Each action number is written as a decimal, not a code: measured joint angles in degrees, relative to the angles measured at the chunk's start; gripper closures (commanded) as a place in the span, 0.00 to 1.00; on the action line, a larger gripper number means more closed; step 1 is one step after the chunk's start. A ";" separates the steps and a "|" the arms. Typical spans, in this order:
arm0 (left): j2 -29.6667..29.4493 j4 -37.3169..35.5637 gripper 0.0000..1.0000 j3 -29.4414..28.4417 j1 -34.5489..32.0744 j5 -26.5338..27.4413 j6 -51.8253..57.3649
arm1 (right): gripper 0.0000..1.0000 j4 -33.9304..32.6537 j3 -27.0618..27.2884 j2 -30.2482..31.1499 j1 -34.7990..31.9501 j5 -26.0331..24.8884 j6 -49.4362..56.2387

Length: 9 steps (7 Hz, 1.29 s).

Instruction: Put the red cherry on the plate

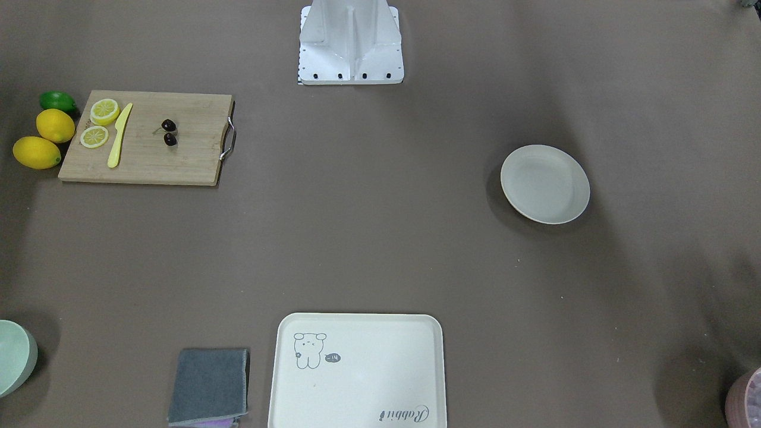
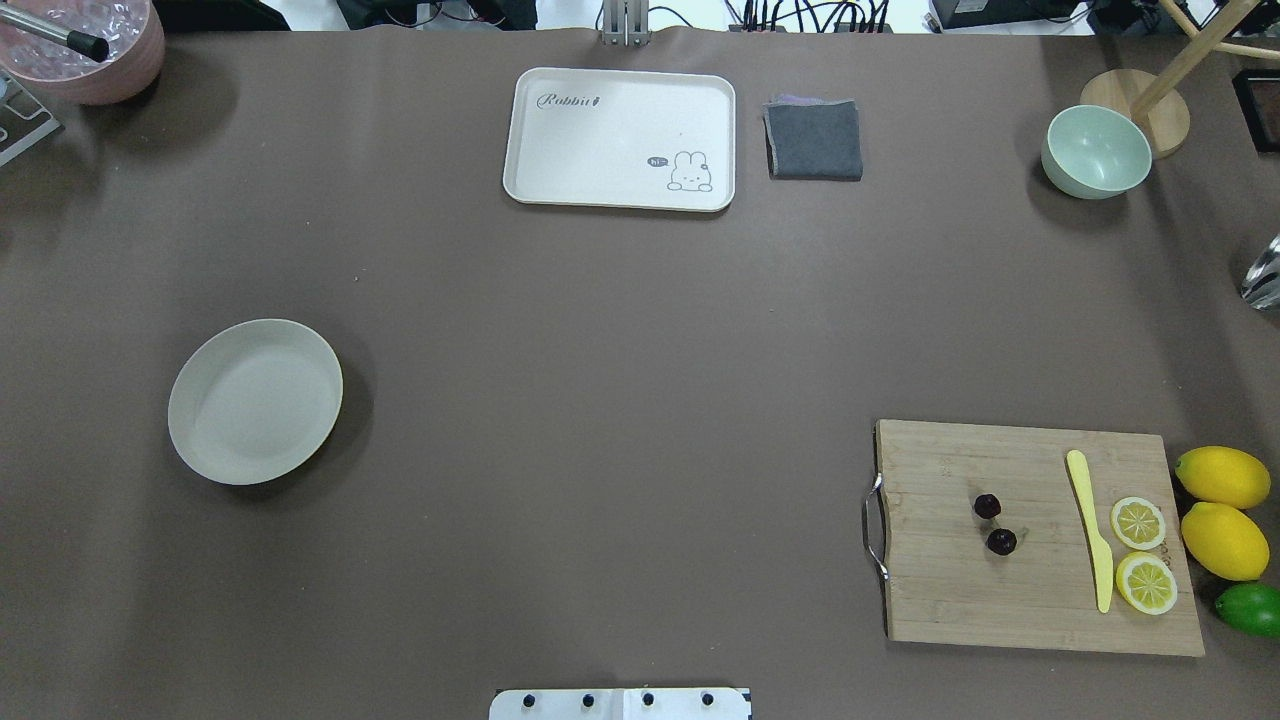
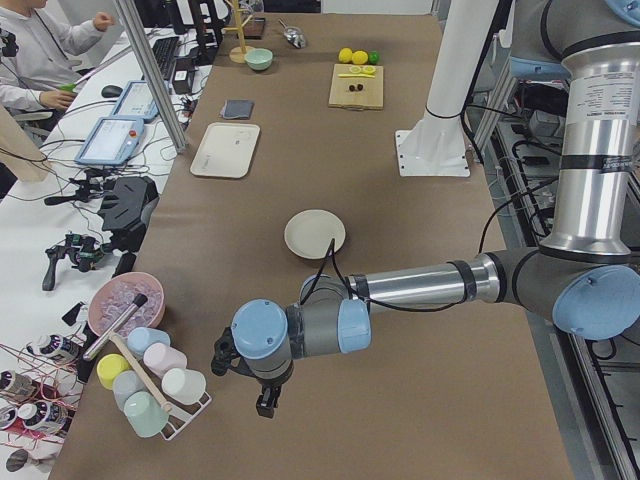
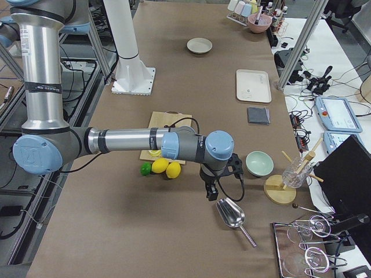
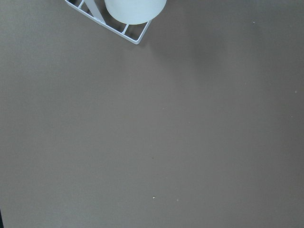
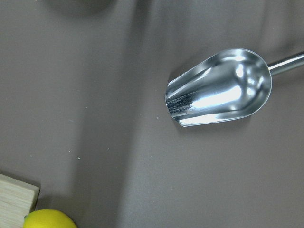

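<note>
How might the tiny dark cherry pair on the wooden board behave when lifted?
The glossy dark maroon cherry pair looks light, far smaller than the whole yellow lemons. Its shiny round fruits may slip or roll. The thin stems probably flex, letting one cherry dangle.

Matt brown covering dresses the table [image 2: 600, 400]. On it are a grained wooden board [image 2: 960, 600] with a bright metal handle [image 2: 874, 527], the glossy dark red cherry [image 2: 1001, 541], a smooth matt plate [image 2: 255, 400] and a soft grey cloth [image 2: 814, 140]. Beneath my right jaws lies a mirror-polished metal scoop [image 6: 223, 85].
</note>
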<state>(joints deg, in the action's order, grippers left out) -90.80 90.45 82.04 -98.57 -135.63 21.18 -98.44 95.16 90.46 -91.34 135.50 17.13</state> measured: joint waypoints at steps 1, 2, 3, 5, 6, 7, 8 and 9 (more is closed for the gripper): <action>0.03 -0.09 0.02 0.22 -0.15 0.01 0.00 | 0.00 0.03 0.06 -0.03 0.17 -0.17 -0.01; 0.09 -0.18 0.02 0.60 -0.36 0.01 0.03 | 0.00 -0.05 0.04 -0.27 0.51 -0.72 -0.18; 0.42 -0.15 0.02 0.81 -0.39 0.21 0.02 | 0.00 -0.15 -0.05 -0.39 0.82 -1.25 -0.49; 2.28 -0.31 0.02 2.20 -0.71 0.73 -0.11 | 0.00 0.01 -0.05 -0.79 1.19 -1.72 -0.56; 4.45 -1.33 0.02 5.37 -1.24 1.19 -1.16 | 0.00 0.03 0.65 -0.27 1.14 -1.51 -0.58; 6.05 -3.11 0.02 8.21 -1.53 2.21 -3.97 | 0.00 0.08 1.22 0.72 1.13 -1.45 -0.75; 6.83 -4.35 0.02 9.50 -1.54 3.28 -6.62 | 0.00 0.13 1.49 1.06 1.12 -1.43 -0.85; 7.69 -3.91 0.02 10.23 -1.56 2.80 -7.98 | 0.00 0.14 1.79 0.97 1.12 -1.42 -0.93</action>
<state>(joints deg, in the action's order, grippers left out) -83.10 86.54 92.27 -100.13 -132.83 13.20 -98.29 96.95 91.43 -90.22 134.08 16.20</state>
